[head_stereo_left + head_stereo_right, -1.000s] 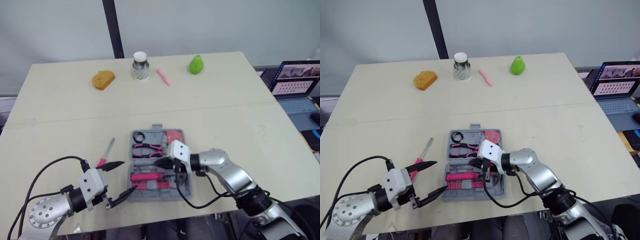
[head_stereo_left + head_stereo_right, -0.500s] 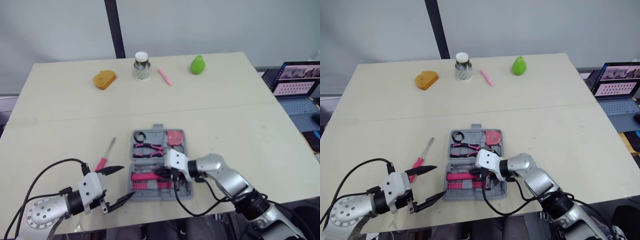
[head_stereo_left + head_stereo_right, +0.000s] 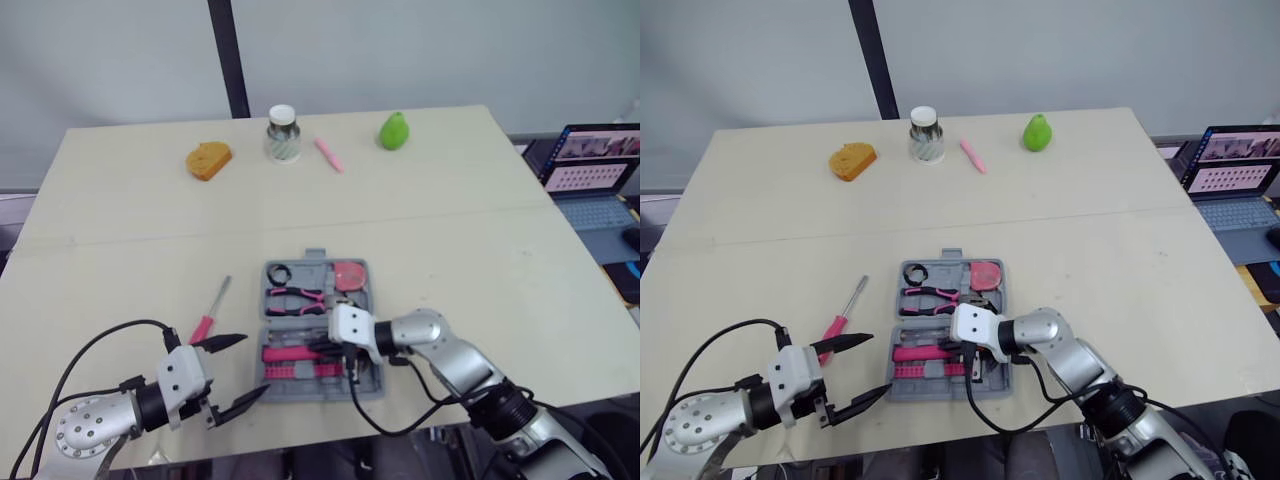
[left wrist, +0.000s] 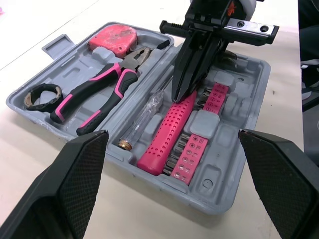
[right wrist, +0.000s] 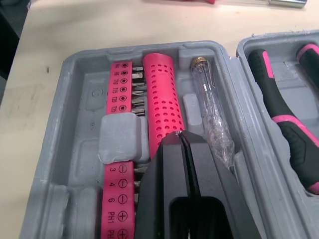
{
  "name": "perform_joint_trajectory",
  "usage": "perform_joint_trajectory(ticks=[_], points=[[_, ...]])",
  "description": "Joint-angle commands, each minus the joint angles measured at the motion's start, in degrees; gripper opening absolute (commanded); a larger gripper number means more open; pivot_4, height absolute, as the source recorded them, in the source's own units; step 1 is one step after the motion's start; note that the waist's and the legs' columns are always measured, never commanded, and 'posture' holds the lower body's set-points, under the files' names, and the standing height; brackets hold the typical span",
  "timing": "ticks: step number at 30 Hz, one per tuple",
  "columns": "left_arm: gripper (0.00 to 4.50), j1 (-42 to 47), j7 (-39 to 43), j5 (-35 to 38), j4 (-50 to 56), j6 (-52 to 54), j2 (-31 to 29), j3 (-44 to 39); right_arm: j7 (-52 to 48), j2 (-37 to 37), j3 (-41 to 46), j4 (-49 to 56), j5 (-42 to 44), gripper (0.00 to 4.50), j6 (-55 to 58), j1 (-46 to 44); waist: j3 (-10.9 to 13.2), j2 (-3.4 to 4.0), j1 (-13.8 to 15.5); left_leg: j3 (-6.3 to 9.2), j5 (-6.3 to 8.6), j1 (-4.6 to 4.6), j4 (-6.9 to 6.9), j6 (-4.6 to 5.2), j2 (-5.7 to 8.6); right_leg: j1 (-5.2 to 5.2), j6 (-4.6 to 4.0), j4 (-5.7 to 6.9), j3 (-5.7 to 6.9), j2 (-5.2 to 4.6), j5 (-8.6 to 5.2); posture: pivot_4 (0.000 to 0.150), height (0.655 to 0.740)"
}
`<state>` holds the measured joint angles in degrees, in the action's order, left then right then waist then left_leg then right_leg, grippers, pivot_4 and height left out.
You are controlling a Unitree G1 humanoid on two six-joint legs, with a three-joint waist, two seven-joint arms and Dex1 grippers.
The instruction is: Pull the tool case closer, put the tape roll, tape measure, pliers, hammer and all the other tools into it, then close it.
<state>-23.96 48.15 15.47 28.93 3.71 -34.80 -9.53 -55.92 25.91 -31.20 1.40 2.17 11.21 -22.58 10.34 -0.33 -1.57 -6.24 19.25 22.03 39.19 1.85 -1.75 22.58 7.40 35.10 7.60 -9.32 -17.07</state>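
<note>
The grey tool case [image 3: 371,378] lies open at the table's front centre. Its far half holds the black tape roll [image 3: 279,272], pink-handled pliers [image 3: 293,296] and pink tape measure [image 3: 350,274]. The near half holds the hammer's pink handle [image 3: 285,353], a clear tester screwdriver [image 5: 212,117] and pink bit strips [image 5: 122,92]. My right gripper [image 3: 322,349] is shut, its tips resting on the hammer handle [image 5: 159,94]. My left gripper [image 3: 238,372] stands wide open just left of the case's front corner. A red-handled screwdriver [image 3: 210,312] lies on the table left of the case.
Along the far edge of the table sit an orange bread piece [image 3: 207,159], a lidded jar [image 3: 282,133], a pink marker [image 3: 328,153] and a green pear [image 3: 394,129]. A laptop [image 3: 590,175] stands beyond the right edge. A black pole [image 3: 228,60] rises behind the table.
My right gripper has come down into the case's near half, onto the hammer handle. The left gripper has stayed in place, still open.
</note>
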Motion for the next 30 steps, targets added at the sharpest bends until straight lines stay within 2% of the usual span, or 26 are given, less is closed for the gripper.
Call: perform_joint_trajectory(ticks=[1, 14, 21, 30], points=[[4.5, -0.2, -0.2, 0.4, 1.0, -0.8, -0.3, -0.2, -1.0, 1.5, -2.4, -3.2, -4.0, 0.04, -1.9, 1.4, 0.0, 0.0, 0.0, 0.0, 0.0, -0.01, 0.0, 0.0, 0.0, 0.0, 0.0, 0.0, 0.0, 0.0, 0.0, 0.15, 0.74], [4.5, 1.3, -0.2, 0.4, 0.2, -0.7, -0.5, 0.0, -1.5, 3.4, -5.2, -6.8, -11.5, 0.04, -8.5, 2.1, -0.4, 0.02, 0.1, 0.0, 0.02, -0.21, -0.04, -0.02, 0.0, -0.17, -0.01, 0.0, -0.01, -0.02, -0.01, 0.15, 0.74], [4.5, 1.6, -0.4, 0.3, 0.3, -0.5, -0.5, 0.0, -1.4, 4.1, -6.6, -10.1, -15.8, 0.04, -14.2, 1.4, -0.5, 0.04, 0.1, 0.02, 0.21, -0.88, -0.12, -0.02, -0.01, -0.78, -0.07, -0.2, 0.0, -0.06, -0.04, 0.15, 0.74], [4.5, 1.5, -0.9, 0.2, 0.5, -0.5, -0.4, 0.2, -2.0, 4.2, -7.5, -12.9, -19.0, 0.04, -18.8, 0.8, -0.7, 0.21, 0.1, 0.07, 0.26, -0.99, -0.13, -0.03, -0.02, -0.93, -0.09, -0.35, 0.05, -0.1, -0.05, 0.15, 0.74]])
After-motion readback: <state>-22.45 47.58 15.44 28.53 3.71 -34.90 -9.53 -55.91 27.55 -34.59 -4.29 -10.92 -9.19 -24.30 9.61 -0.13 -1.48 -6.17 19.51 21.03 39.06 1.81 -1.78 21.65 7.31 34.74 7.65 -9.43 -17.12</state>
